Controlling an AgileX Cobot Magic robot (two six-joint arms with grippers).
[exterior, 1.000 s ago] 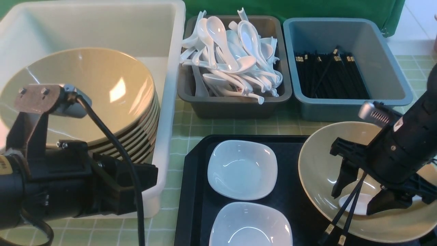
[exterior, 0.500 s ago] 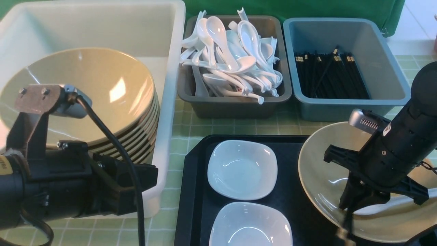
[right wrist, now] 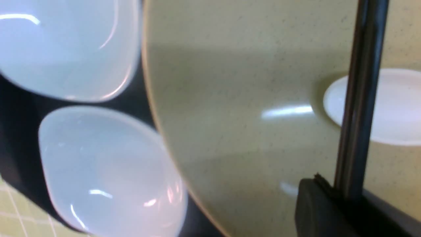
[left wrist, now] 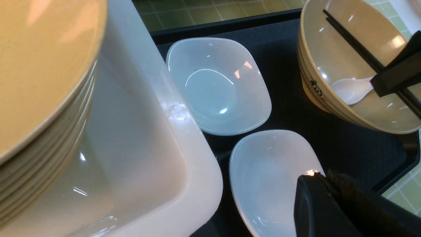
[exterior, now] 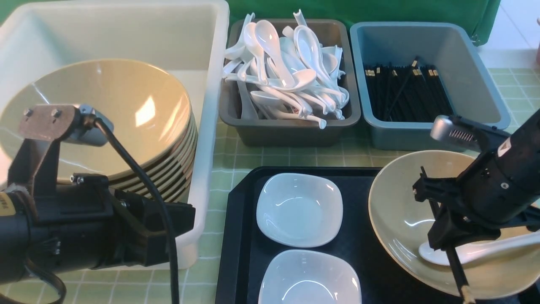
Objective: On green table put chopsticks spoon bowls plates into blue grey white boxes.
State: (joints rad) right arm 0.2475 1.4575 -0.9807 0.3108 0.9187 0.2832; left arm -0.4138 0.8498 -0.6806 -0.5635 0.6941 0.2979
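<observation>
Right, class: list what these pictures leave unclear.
Spoon handle end: front view, cut off by the right edge.
Lower white dish near rim: front view, cut off by the bottom edge; left wrist view, behind the left gripper.
Print on the tan bowl: left wrist view, too small.

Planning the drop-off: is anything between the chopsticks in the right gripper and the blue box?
Nothing visible. The right gripper holds the chopsticks over the beige bowl. Only bare green table lies between it and the blue box, whose near wall must be cleared.
</observation>
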